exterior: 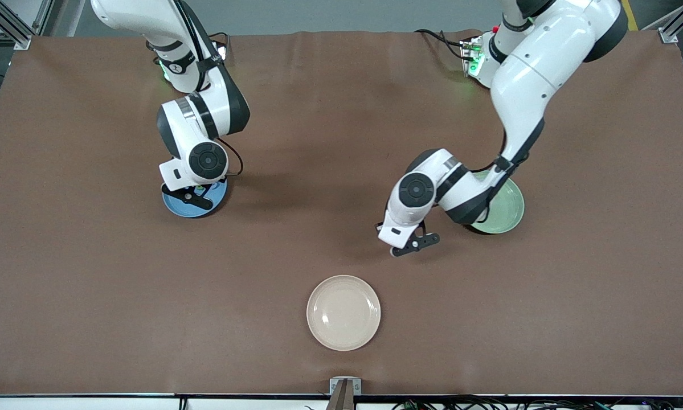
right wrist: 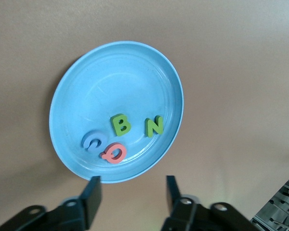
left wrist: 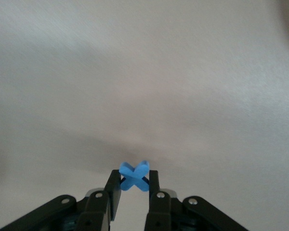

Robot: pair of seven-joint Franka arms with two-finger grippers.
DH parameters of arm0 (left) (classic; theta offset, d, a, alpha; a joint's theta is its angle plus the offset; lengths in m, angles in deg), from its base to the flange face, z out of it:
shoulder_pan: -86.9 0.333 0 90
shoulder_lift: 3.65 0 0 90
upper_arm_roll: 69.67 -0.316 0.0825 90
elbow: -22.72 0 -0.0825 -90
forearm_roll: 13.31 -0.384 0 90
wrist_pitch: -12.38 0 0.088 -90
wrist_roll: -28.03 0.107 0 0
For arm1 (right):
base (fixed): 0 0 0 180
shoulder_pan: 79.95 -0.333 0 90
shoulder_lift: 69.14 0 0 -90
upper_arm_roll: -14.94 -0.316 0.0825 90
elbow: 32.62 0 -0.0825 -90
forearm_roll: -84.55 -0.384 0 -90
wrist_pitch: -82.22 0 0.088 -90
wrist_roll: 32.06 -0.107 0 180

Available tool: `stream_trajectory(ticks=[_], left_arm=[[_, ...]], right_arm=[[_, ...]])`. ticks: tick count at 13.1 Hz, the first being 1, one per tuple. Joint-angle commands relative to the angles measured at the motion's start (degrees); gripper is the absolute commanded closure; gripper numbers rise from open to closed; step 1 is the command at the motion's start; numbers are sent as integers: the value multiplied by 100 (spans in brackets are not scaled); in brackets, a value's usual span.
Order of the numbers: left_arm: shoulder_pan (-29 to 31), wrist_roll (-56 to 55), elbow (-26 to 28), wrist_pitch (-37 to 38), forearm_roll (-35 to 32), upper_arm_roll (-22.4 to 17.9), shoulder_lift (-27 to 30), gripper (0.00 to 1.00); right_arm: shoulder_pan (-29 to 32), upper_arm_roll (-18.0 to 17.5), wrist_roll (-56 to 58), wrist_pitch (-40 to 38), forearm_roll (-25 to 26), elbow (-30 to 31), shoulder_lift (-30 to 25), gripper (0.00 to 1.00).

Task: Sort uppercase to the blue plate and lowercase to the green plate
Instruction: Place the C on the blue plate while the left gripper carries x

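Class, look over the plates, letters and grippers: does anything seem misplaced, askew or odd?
Nothing stands out. The blue plate holds only capitals: B, N, Q and a blue letter. The left gripper pinches the blue x; the right gripper is open above the plate.

Blue plate [right wrist: 67,96] is round w/ a raised rim. Lying flat in it: green B [right wrist: 120,124], green N [right wrist: 154,126], red Q [right wrist: 114,153], pale blue C [right wrist: 94,141], all close together. Blue x [left wrist: 134,175] is pinched level. Green plate [exterior: 509,208] is part hidden.
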Motion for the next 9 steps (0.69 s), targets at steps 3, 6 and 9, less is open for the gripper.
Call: stream_trajectory(ticks=[3,6,9], left_arm=[[1495,1356,1797,14,70,633,1461,99],[2891,2322,2633,-4,-9,1291,1954,99],[4272,3343,3206,-127,-332,1925,2097,99]], right_arm=[[446,-57,65,152,-198,-6,-452,0],[815,-39,949,364,-593,-67,-576,0],[1228,-13,2275,163,-593,-329,-769,0]])
